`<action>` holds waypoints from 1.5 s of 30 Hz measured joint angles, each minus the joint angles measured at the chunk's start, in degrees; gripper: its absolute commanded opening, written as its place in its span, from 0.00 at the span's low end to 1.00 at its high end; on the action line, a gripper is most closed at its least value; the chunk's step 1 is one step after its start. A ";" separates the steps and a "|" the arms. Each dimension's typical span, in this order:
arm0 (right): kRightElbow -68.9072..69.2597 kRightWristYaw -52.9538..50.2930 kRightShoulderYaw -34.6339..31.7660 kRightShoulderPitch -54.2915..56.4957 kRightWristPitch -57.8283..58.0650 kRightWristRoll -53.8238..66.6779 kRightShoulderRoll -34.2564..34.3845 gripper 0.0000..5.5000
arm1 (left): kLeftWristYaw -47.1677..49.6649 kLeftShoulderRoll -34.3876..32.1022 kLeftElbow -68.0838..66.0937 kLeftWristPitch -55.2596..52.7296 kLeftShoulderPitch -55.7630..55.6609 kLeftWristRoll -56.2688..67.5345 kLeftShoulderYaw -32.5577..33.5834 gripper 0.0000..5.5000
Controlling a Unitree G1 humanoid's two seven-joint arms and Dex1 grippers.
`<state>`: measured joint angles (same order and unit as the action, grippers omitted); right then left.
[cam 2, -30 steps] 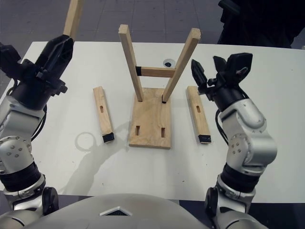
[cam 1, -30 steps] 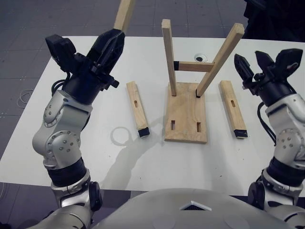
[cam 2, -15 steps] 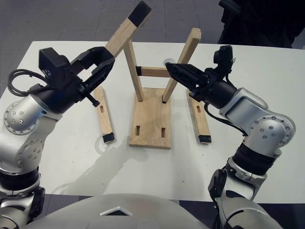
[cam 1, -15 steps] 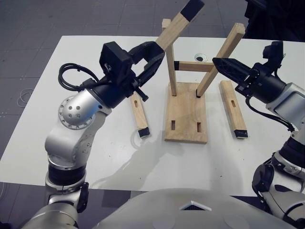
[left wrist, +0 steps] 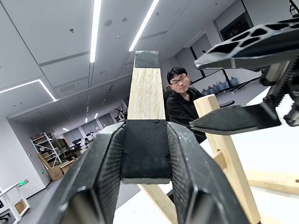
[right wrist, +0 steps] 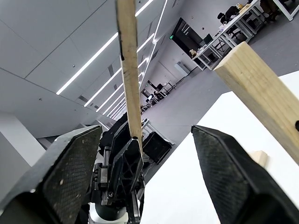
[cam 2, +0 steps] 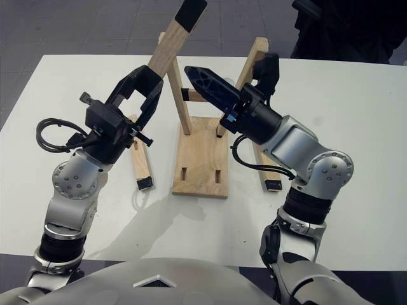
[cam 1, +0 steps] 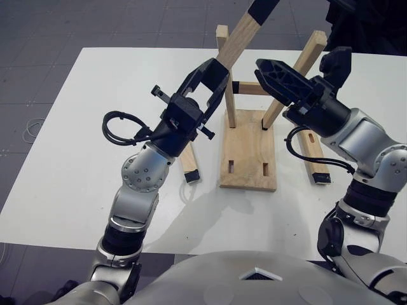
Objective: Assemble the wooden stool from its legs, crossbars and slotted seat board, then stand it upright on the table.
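White worktop [cam 1: 95, 127]: seat board [cam 1: 248, 155] is laid flat, two legs [cam 1: 224, 76] slotted upright. A crossbar [cam 1: 238, 35] is clamped in left gripper [cam 1: 215, 68], raised; right gripper [cam 1: 294, 67] is held spread apart just right of it.

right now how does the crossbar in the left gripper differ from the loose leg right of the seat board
The held crossbar tilts in the air, clamped in the left gripper; the loose leg lies flat on the table. The held crossbar has black at both ends; the loose leg's one black end faces the robot. Both are pale wood.
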<state>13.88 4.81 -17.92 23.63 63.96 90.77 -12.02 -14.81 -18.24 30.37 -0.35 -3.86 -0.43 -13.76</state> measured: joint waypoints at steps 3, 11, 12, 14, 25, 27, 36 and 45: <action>-1.77 1.92 1.93 1.58 -2.63 -1.08 -0.09 0.64 | -0.03 1.43 -0.63 0.54 0.03 0.01 -0.36 0.24; -6.74 7.86 5.96 6.93 -7.76 -5.73 0.87 0.64 | -1.12 2.74 -1.21 0.68 0.87 -0.47 -1.50 0.24; -7.04 8.39 6.17 7.46 -8.23 -6.33 0.91 0.61 | -1.17 2.81 -1.25 0.68 0.87 -0.47 -1.49 0.24; -8.80 9.44 6.36 8.86 -9.73 -8.13 1.04 0.55 | -1.36 3.05 -1.27 0.68 0.93 -0.47 -1.49 0.24; -9.95 10.89 7.90 7.76 -7.79 -9.53 0.64 0.20 | -1.85 3.21 -1.50 0.69 0.98 -0.48 -1.17 0.24; -9.59 10.87 7.87 7.23 -7.43 -9.20 0.61 0.13 | -2.14 3.17 -1.76 0.69 0.98 -0.48 -1.15 0.24; -9.99 8.14 7.56 7.18 -7.30 -6.62 1.54 0.07 | -2.16 3.20 -2.44 2.00 1.36 -0.50 -1.07 0.24; -10.02 6.86 7.52 7.18 -7.14 -5.38 1.94 0.07 | -2.06 3.28 -2.46 3.02 1.75 -0.94 -1.06 0.24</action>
<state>3.86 11.68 -10.40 30.81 56.83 85.38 -10.08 -16.87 -14.96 27.90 2.68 -2.11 -1.37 -14.82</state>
